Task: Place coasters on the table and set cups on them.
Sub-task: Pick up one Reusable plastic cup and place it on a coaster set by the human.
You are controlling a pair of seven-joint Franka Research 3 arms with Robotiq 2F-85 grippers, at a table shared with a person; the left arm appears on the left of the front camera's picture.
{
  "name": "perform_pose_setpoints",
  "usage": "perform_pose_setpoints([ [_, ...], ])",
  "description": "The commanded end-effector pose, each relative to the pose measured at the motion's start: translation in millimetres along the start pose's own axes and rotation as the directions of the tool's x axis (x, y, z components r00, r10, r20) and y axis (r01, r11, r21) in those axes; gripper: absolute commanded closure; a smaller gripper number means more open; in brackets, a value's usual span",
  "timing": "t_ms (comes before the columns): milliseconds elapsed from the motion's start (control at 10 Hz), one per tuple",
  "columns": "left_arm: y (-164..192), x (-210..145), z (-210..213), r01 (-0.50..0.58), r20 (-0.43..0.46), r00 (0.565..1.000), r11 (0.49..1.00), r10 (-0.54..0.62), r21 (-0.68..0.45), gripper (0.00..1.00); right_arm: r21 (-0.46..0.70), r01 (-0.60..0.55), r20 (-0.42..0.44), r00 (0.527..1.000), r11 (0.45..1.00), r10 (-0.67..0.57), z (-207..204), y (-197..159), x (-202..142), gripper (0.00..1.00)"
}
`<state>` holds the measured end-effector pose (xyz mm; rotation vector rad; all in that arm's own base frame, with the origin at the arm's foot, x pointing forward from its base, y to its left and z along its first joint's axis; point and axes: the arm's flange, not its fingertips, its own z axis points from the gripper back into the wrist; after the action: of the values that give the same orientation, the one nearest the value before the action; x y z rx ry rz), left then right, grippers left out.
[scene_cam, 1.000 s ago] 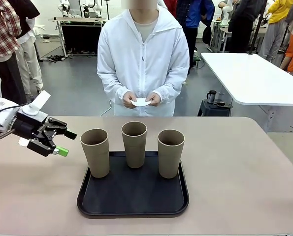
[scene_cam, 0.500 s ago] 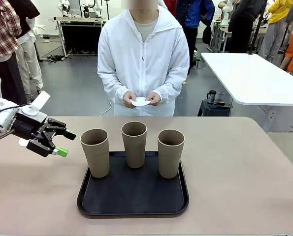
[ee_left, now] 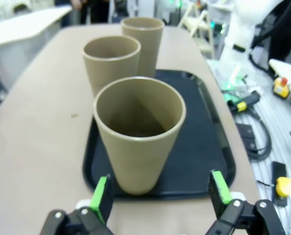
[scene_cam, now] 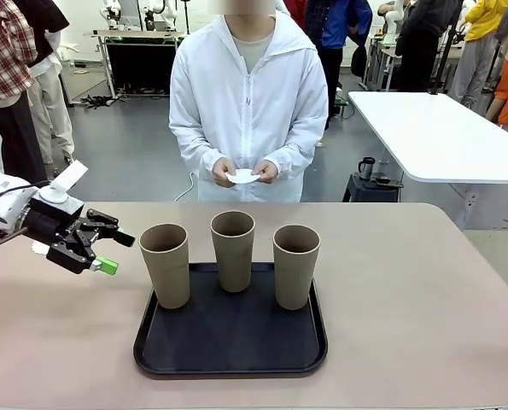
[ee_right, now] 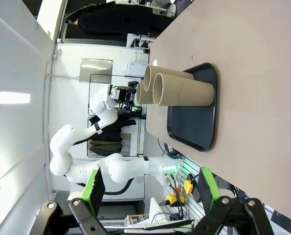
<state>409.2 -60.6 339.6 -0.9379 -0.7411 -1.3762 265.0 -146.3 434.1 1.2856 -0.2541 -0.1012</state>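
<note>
Facing the left cup, the left gripper is held wide open and empty
Three tapered, matte tan cups are stood upright on the black tray, nearest the left arm; the right gripper is open too; lacy white paper coasters are held in the person's hands, far side, one on the table

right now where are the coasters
In the front view the coasters are held between the person's hands at the far side of the table, behind the middle cup on the black tray, and one lies on the table by the left gripper.
</note>
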Motion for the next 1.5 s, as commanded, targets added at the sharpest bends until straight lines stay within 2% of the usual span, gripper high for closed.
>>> perform_pose_setpoints([
  [0,23.8,-30.5,5.2,0.006,0.104,0.995,0.999,-0.002,-0.040,0.00,0.018,-0.007,0.005,1.000,1.000,0.007,0.1,0.3,1.6,0.00],
  [500,38.2,-66.1,-9.2,0.073,0.202,0.977,0.997,-0.073,0.009,0.00,0.018,-0.007,0.005,1.000,1.000,0.007,0.1,0.3,1.6,0.00],
  [700,37.0,-69.5,-20.1,0.120,0.229,0.966,0.993,-0.120,0.014,0.00,0.018,-0.007,0.005,1.000,1.000,0.007,0.1,0.3,1.6,0.00],
  [1400,44.1,-56.7,-54.3,0.122,0.272,0.957,0.991,-0.105,-0.047,0.00,0.018,-0.007,0.005,1.000,1.000,0.007,0.1,0.3,1.6,0.00],
])
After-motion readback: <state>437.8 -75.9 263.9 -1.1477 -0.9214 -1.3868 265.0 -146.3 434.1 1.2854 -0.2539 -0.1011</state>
